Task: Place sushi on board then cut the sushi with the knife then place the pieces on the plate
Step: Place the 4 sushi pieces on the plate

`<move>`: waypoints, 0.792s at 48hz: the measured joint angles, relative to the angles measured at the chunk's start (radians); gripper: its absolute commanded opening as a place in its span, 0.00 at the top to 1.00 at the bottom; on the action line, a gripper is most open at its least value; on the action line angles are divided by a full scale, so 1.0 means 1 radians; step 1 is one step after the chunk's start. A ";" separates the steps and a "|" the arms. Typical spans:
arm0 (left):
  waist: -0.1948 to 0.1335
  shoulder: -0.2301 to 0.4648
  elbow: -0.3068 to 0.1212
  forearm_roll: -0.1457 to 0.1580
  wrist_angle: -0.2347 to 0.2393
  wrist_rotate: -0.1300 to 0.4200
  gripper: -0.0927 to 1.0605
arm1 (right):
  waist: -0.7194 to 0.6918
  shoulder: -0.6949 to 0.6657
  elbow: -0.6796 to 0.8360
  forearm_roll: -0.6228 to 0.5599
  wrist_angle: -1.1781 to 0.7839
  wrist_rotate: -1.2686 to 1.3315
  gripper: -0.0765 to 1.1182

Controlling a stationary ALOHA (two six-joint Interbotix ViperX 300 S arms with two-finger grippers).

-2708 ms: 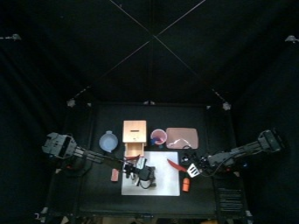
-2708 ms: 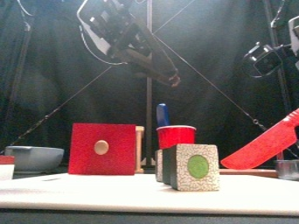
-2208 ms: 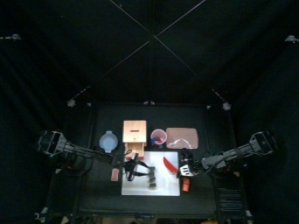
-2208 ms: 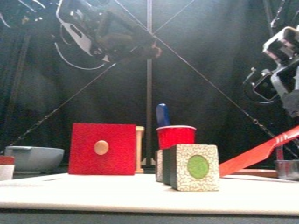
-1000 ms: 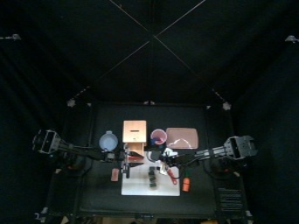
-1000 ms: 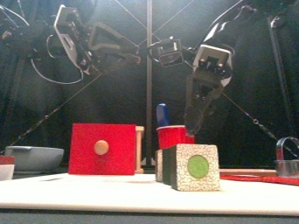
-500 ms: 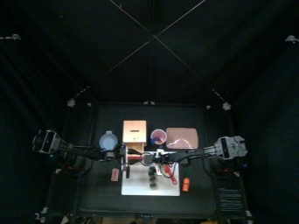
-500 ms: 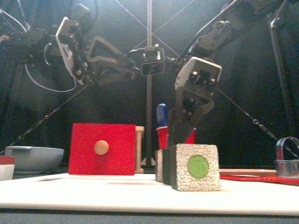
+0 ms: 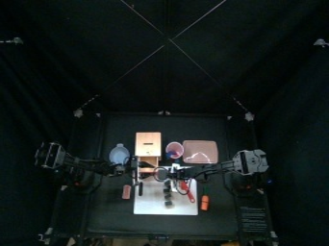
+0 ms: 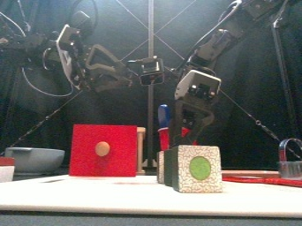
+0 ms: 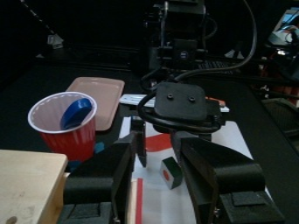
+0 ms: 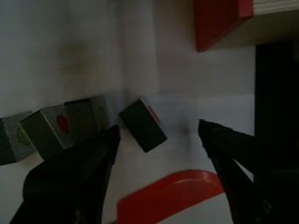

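The sushi roll (image 12: 49, 131) of dark green blocks lies on the white board (image 9: 180, 205). One cut piece (image 12: 140, 122) stands apart from it, shown in the right wrist view as a dark green block with a red centre (image 10: 192, 168). My right gripper (image 12: 158, 131) hangs open just above that piece, a jaw on either side, not touching. The red knife (image 10: 266, 179) lies flat on the board's right side. My left gripper (image 11: 162, 149) is open and empty, held above the board's left part and facing the right gripper. The pink plate (image 9: 199, 151) lies behind the board.
A wooden box with a red drawer front (image 10: 102, 150) stands behind the board on the left. The red cup (image 10: 177, 137) with the blue knife (image 10: 164, 115) is beside it. A blue-grey bowl (image 10: 30, 159) sits at the far left.
My right gripper has laid the red knife down on the board's right side, swung left and come down over the sushi. The left arm rose, then turned toward the middle.
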 measured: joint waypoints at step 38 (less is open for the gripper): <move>0.012 -0.002 0.012 -0.003 0.000 -0.006 0.26 | 0.002 -0.121 0.091 0.044 0.035 0.023 0.39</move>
